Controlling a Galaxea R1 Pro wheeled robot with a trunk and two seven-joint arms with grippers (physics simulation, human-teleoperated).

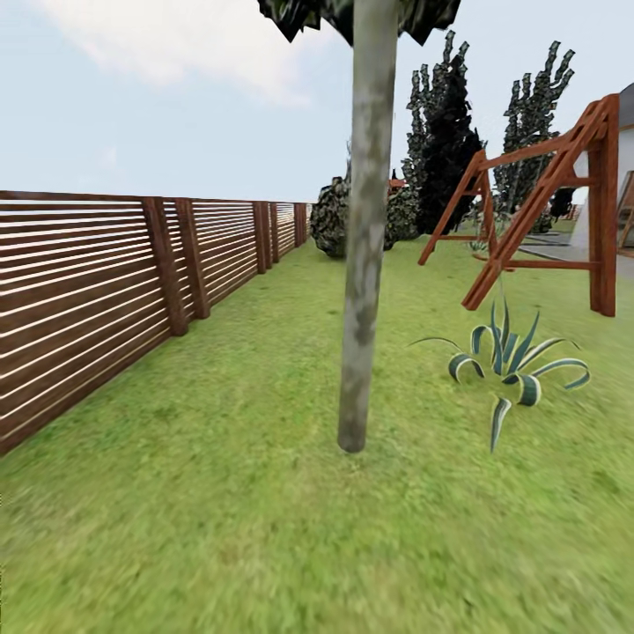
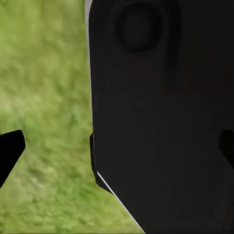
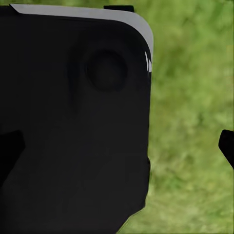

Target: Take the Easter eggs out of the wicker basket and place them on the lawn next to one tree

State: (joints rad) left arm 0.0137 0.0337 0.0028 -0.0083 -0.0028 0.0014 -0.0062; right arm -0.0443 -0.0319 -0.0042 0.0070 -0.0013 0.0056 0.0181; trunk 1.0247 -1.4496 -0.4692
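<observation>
Lawn [image 1: 220, 528] around tree [image 1: 365, 264] bare of eggs; placement apparently pending. Both grippers' finger tips stand apart, empty.

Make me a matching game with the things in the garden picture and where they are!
Things:
1. tree
2. fence
3. spiky striped plant
4. swing frame

Places:
A. along the left side of the lawn
B. in the middle, trunk standing straight up from the grass
C. far right, behind the spiky plant
D. low on the grass, right of the trunk

Pairs: 1-B, 2-A, 3-D, 4-C
</observation>
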